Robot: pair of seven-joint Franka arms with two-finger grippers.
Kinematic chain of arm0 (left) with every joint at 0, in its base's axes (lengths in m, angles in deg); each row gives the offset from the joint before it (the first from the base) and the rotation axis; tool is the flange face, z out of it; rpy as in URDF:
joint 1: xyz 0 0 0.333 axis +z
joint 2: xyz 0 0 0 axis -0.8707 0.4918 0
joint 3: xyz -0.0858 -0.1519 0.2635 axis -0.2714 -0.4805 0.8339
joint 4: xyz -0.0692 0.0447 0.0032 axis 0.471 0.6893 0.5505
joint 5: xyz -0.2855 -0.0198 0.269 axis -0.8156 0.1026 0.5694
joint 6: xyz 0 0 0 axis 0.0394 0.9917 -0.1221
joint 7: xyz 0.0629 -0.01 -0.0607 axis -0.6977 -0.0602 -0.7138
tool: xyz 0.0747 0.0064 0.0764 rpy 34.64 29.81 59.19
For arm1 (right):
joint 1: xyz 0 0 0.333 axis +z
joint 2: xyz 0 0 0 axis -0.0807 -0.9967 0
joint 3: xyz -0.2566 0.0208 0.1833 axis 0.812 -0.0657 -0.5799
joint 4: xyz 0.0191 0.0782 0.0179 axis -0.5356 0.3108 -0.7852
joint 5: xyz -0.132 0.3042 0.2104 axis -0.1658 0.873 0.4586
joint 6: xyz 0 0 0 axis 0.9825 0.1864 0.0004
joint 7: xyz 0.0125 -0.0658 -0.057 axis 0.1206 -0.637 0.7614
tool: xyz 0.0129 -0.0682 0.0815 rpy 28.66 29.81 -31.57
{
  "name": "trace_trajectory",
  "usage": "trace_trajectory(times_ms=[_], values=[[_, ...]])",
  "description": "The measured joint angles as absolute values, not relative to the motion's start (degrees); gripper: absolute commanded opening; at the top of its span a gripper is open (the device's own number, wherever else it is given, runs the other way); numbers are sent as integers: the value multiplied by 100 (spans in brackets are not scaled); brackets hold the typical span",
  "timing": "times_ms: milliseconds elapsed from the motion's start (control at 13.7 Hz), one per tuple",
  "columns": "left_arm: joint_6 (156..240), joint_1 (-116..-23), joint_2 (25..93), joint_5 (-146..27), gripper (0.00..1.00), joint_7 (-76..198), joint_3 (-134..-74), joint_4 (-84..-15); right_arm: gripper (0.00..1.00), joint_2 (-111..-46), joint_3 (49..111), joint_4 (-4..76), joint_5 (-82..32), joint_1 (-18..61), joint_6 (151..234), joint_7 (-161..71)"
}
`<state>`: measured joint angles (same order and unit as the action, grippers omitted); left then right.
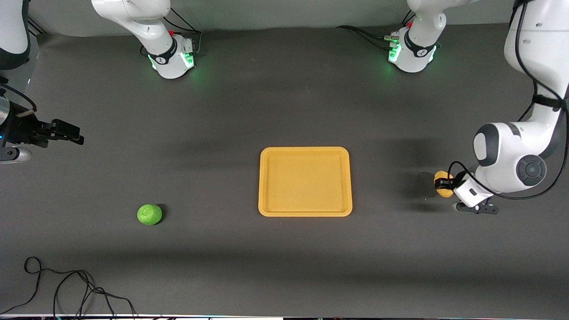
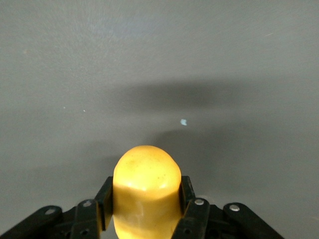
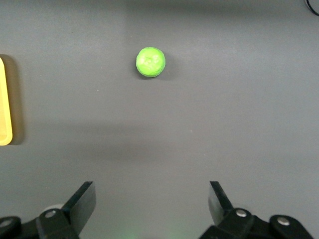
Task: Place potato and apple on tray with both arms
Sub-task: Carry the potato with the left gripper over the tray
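The yellow-orange tray (image 1: 305, 181) lies bare at the middle of the table. My left gripper (image 1: 446, 185) is at the left arm's end of the table, beside the tray, and is shut on the potato (image 1: 442, 178). In the left wrist view the potato (image 2: 146, 179) sits between the fingers (image 2: 185, 191) with its shadow on the mat. The green apple (image 1: 149, 214) lies toward the right arm's end, nearer the front camera than the tray. My right gripper (image 1: 71, 133) hangs open and empty over the mat at that end. The right wrist view shows the gripper (image 3: 152, 199), the apple (image 3: 150, 61) and the tray's rim (image 3: 5, 104).
The two arm bases (image 1: 171, 58) (image 1: 411, 53) stand farthest from the front camera. A loose black cable (image 1: 66, 289) lies at the table's near corner at the right arm's end. Dark mat surrounds the tray.
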<state>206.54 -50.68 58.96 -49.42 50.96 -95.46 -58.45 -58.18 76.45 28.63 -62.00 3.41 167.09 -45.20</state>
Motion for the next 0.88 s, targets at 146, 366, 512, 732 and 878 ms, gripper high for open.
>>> trace_trajectory(times_ms=[146,366,512,732,878], values=[[20352,-5281,5687,-4949,18,5800,-9772,-5660,100,-5837,7645,2863,-6200,340,16710,-4519],[20365,-5929,5725,-4952,16,7016,-10072,-5585,100,-5851,7645,2861,-6200,332,16714,-4518],[20664,-6465,5851,-4954,17,7700,-10128,-5586,100,-5851,7645,2859,-6203,329,16724,-4518],[21255,-7193,6113,-4954,17,8623,-10142,-5581,100,-5851,7647,2863,-6208,328,16925,-4518],[21455,-7528,6288,-4954,17,9018,-10141,-5547,100,-5851,7646,2869,-6208,328,17011,-4518]])
